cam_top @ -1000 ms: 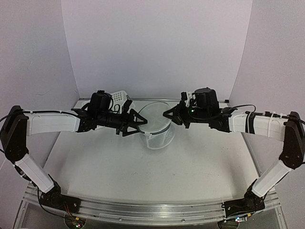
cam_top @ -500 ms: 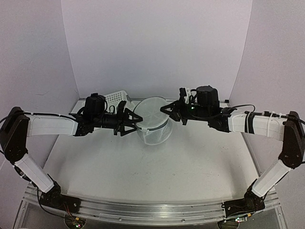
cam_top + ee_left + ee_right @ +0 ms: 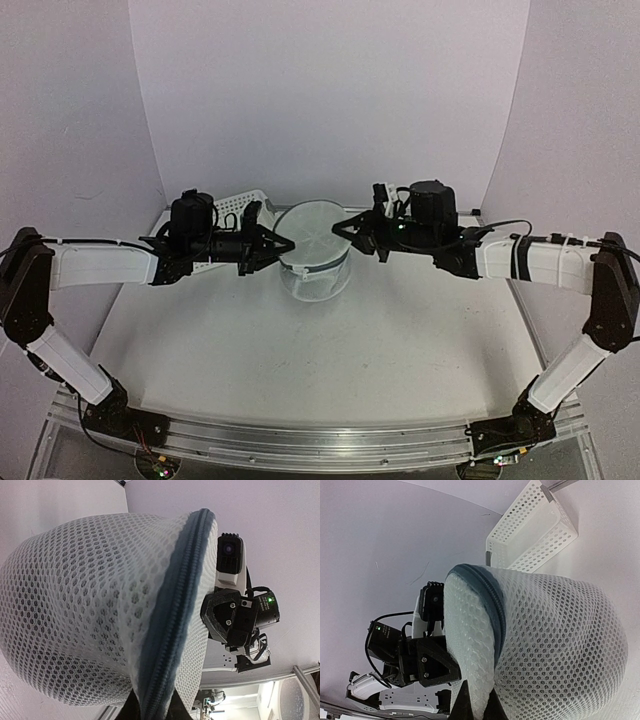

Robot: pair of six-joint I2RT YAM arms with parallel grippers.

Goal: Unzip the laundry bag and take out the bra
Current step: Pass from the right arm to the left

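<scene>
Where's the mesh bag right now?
In the top view, the laundry bag is mid-table, between the left gripper and the right gripper, both pinching its upper edge.

Count running, all views.
- Laundry bag (image 3: 315, 250): one showing. It is carrying one dark zipper band (image 3: 170, 615).
- What is lying inside the mesh: cannot tell, so not counting it.
- White perforated basket (image 3: 240, 205): one showing.
- Arms: two showing, the left arm (image 3: 100, 262) and the right arm (image 3: 530, 262).
- Grippers: two showing, one per arm, the left gripper (image 3: 283, 245) and the right gripper (image 3: 340, 228).
- Table (image 3: 330, 350): one showing.
</scene>
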